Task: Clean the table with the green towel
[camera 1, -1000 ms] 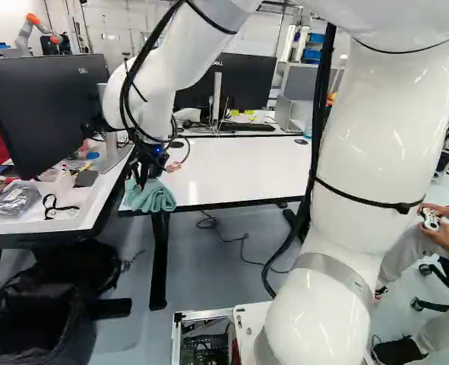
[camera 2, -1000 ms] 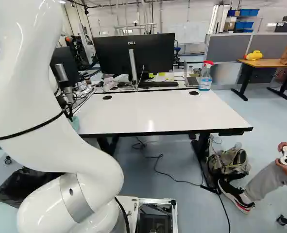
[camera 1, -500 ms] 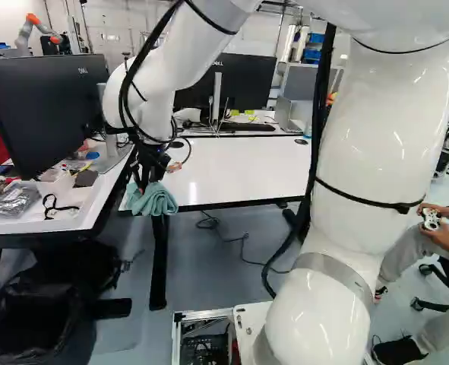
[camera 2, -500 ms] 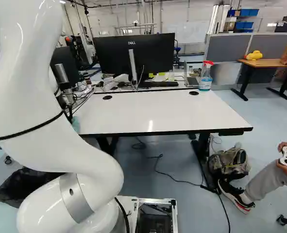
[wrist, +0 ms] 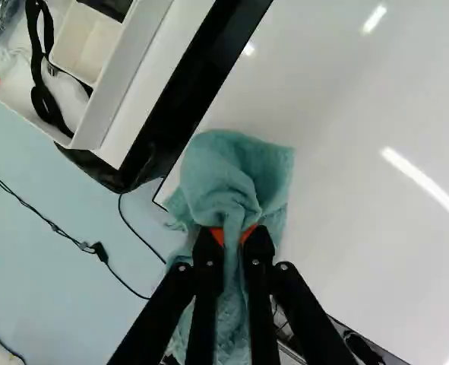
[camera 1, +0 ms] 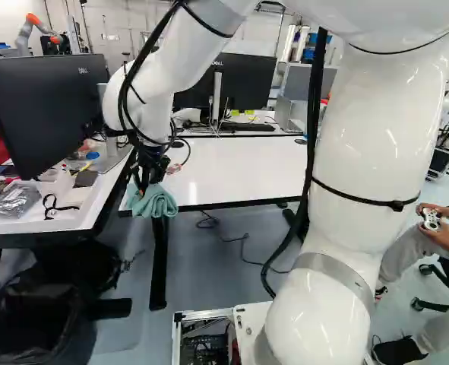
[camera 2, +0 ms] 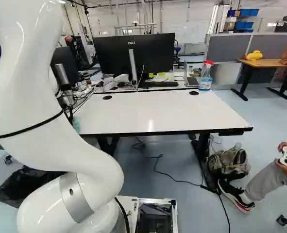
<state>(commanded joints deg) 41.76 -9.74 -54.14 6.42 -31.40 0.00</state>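
My black, orange-padded fingers [wrist: 219, 236] are pinching the crumpled green towel [wrist: 216, 171], bunched ahead of them near the white desk's [wrist: 346, 190] near-left corner imo.

1. Your arm [camera 1: 346, 152] is glossy white, ringed with thin black bands.
2. You have a black gripper [camera 1: 142, 190] with orange pads [wrist: 217, 235].
3. Your towel [wrist: 216, 171] is a plain teal green.
4. You're facing a white tabletop [camera 2: 158, 111] with a black edge.
5. You'll see red and white on the spray bottle's [camera 2: 205, 79] head, blue on its lower part.
6. Your floor [camera 2: 264, 126] is pale blue-grey.
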